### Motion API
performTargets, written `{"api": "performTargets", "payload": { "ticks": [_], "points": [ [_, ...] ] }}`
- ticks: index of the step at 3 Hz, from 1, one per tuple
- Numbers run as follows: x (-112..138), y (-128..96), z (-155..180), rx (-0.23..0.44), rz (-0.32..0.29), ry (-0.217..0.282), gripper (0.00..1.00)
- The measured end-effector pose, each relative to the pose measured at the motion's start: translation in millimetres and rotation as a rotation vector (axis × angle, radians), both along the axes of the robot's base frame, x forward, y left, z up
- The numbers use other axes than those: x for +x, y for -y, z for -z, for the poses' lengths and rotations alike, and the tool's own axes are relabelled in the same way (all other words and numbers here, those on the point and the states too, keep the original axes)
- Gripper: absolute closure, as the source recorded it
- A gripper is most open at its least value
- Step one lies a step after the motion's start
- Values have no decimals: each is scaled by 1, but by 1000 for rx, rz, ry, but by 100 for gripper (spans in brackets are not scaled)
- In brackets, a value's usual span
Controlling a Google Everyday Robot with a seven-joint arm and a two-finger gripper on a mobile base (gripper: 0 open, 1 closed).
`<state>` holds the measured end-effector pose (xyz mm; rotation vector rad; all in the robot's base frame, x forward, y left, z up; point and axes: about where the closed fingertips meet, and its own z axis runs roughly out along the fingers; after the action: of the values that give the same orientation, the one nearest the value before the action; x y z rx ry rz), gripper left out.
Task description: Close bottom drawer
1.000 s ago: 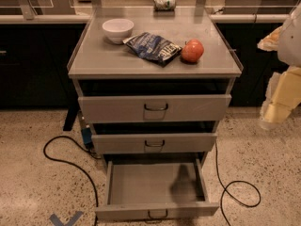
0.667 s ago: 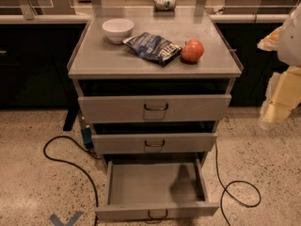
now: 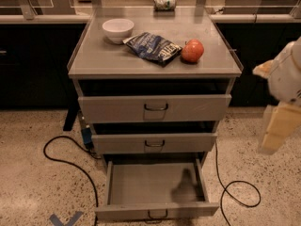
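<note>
Speckled floor [image 3: 28, 192] w/ black cable [image 3: 66, 159] looping at left. Grey cabinet [image 3: 155, 74] stands centre, 3 drawers. Bottom drawer [image 3: 141, 185] is pulled well out toward camera, below mid drawer [image 3: 188, 142] & top drawer [image 3: 188, 108], dark handle [image 3: 157, 215] at front centre. Hand [image 3: 274, 133] hangs at right edge, apart from cabinet; grip is open and empty. On surface [image 3: 117, 60]: chip bag [image 3: 154, 46], white bowl [image 3: 117, 29], red apple [image 3: 193, 51], can [image 3: 164, 3] at back.
</note>
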<state>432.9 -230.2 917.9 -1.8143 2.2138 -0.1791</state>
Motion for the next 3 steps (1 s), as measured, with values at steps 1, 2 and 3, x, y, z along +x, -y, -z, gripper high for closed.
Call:
{"api": "performTargets", "payload": {
  "ticks": [1, 2, 3],
  "points": [
    [-16, 14, 70, -25, -49, -13, 0],
    [-41, 28, 176, 2, -98, -77, 0],
    [-86, 36, 312, 69, -127, -195, 0]
  ]
}}
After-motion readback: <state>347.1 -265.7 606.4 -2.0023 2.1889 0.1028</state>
